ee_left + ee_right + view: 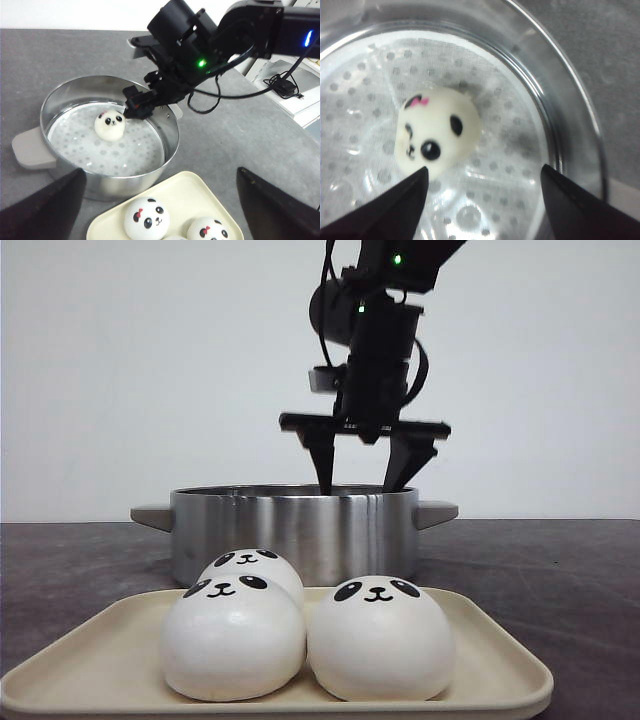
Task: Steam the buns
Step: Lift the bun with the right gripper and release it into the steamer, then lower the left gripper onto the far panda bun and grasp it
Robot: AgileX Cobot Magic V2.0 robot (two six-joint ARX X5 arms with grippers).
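Note:
Three white panda-faced buns (232, 635) (380, 635) (255, 568) sit on a cream tray (90, 660) at the table's front. Behind it stands a steel steamer pot (300, 530) with a perforated white liner. One bun (110, 125) (437, 130) lies inside on the liner. My right gripper (358, 488) hangs open over the pot, its fingertips just inside the rim. The bun lies free beside one finger (395, 210). My left gripper (160, 172) is wide open and empty, hovering above the tray's (195, 195) far edge, out of the front view.
The pot has grey handles on both sides (150, 515) (438, 512). A white box with black cables (295, 95) lies off to one side of the dark grey table (560, 580). My right arm (200, 45) reaches over the pot's rim (170, 130).

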